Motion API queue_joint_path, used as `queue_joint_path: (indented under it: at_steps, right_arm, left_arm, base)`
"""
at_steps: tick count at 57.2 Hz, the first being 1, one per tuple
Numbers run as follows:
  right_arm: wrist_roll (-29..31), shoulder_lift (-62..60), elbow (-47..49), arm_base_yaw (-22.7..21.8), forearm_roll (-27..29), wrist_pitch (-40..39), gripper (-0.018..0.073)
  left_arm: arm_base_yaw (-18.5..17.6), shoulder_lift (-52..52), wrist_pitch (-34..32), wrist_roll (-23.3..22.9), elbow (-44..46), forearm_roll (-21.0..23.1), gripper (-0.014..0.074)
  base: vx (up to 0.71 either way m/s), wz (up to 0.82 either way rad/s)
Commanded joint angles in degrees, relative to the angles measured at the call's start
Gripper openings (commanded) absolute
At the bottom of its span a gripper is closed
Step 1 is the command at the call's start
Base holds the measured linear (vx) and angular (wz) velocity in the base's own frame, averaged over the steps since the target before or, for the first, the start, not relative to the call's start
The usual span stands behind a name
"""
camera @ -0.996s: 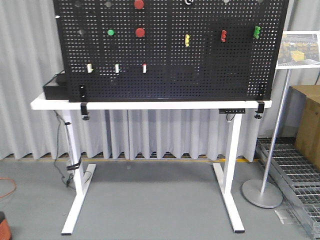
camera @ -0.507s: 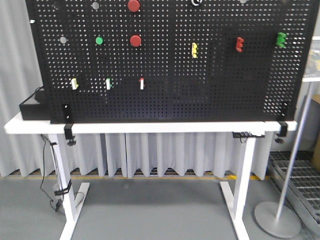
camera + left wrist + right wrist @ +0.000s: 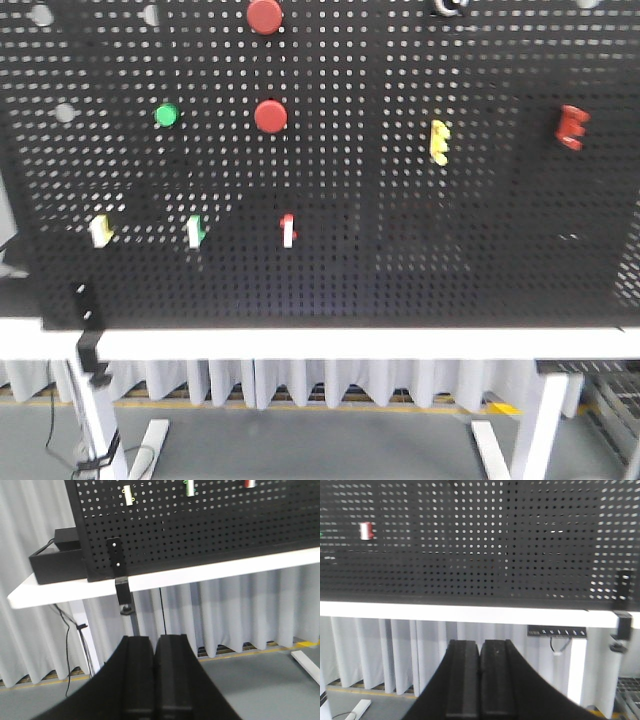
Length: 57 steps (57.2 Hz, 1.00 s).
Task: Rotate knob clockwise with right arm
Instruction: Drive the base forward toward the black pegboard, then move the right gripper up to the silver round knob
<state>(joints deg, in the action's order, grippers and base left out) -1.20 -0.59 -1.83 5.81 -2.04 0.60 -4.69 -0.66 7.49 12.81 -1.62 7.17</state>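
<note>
The knob (image 3: 449,6) is a small black round knob with a silvery ring. It sits at the very top edge of the front view on the black pegboard (image 3: 400,250), partly cut off. Neither gripper shows in the front view. My right gripper (image 3: 480,643) is shut and empty; it is low, in front of the white table edge (image 3: 470,613) and facing the board's lower part. My left gripper (image 3: 155,639) is shut and empty, below the table's left end. The knob is out of both wrist views.
Two red push buttons (image 3: 265,15) (image 3: 270,116) and a green button (image 3: 166,115) sit upper left. A yellow hook (image 3: 438,142) and a red hook (image 3: 571,127) are to the right. Small toggles (image 3: 288,229) line the lower left. A black box (image 3: 55,562) sits at the table's left end.
The front view has closed in on the pegboard: the board now fills the upper two thirds of the frame, the floor and table legs have partly dropped out, and the knob has shifted right along the top edge.
</note>
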Motion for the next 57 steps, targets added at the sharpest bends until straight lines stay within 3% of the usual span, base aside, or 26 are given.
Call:
queue_joint_path:
  at_steps: [1,57]
  right_arm:
    - [0.6,-0.6,-0.4,-0.3,-0.6,-4.7,-0.0007]
    - [0.6,-0.6,-0.4,-0.3,-0.6,-4.7,-0.0007]
  left_arm:
    - [-0.4,-0.9,-4.7,-0.2,-1.9,0.6,-0.0006]
    - [-0.4,-0.9,-4.7,-0.2,-1.9,0.6,-0.0006]
  base:
    - [0.40,0.02]
    - [0.30,0.00]
